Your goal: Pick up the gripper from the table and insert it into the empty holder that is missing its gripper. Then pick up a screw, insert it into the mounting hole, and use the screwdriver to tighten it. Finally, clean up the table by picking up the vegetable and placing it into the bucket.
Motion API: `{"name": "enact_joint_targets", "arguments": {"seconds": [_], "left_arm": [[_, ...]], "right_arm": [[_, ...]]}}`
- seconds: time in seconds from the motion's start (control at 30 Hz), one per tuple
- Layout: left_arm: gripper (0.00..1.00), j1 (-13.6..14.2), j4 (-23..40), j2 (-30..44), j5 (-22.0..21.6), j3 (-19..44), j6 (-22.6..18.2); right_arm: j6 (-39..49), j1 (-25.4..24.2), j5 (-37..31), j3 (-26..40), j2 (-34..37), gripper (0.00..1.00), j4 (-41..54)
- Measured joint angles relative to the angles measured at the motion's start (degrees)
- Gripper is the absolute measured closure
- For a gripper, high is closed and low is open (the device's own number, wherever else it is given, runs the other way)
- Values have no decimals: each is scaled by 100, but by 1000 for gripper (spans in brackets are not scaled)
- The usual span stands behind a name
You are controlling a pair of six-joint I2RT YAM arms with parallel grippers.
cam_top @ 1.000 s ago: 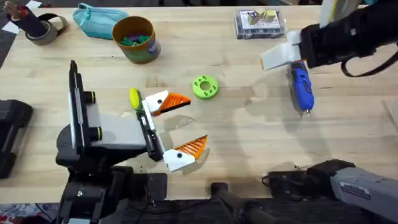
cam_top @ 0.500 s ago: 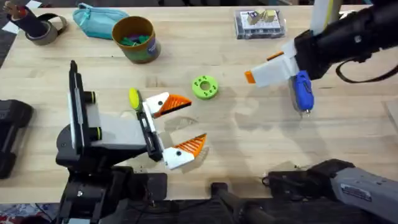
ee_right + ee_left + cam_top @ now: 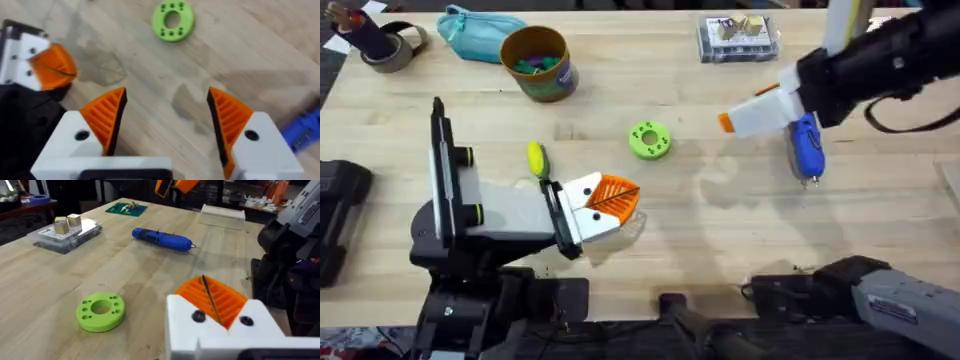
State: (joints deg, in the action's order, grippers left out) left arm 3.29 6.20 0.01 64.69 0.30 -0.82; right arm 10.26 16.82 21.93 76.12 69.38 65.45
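Overhead, the wooden bench (image 3: 720, 240) carried everything, and the biggest thing on it was the left arm's body with its pincer (image 3: 605, 200) clenched, the orange pads pressed flat together and holding nothing, low over the wood near the middle. Probably it was parked there out of the way, though that is only a guess. The right pincer (image 3: 745, 117) hung above the bench just beside the blue screwdriver (image 3: 807, 145), its fingers spread wide and released in its own wrist view, with nothing between them; it seemed placed to come down on a tool or part. Next in size, the yellow bucket (image 3: 536, 62) stood at the far left, upright, with a few green and coloured scraps inside that could not be told apart. A clear plastic box (image 3: 738, 38) at the far edge held small blocks, perhaps hardware. The green ring (image 3: 650, 140) with its circle of holes lay flat between the two pincers. Smallest, a yellow-green vegetable (image 3: 535, 157) lay by the left arm, not yet in the bucket.
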Motion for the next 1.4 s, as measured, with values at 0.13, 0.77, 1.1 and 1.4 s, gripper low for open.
{"name": "enact_joint_targets", "arguments": {"seconds": [0.13, 0.77, 1.1, 1.4], "left_arm": [[996, 0, 0, 0, 0, 0, 0], [996, 0, 0, 0, 0, 0, 0], [996, 0, 0, 0, 0, 0, 0], [996, 0, 28, 0, 22, 2, 0]], "right_arm": [[-229, -248, -758, 61, -130, 43, 370], [-498, -1591, -2586, 358, 146, 43, 611], [-495, -1956, -2428, 358, 911, 43, 452], [-379, -2651, -2333, -381, 1095, 43, -796]]}}
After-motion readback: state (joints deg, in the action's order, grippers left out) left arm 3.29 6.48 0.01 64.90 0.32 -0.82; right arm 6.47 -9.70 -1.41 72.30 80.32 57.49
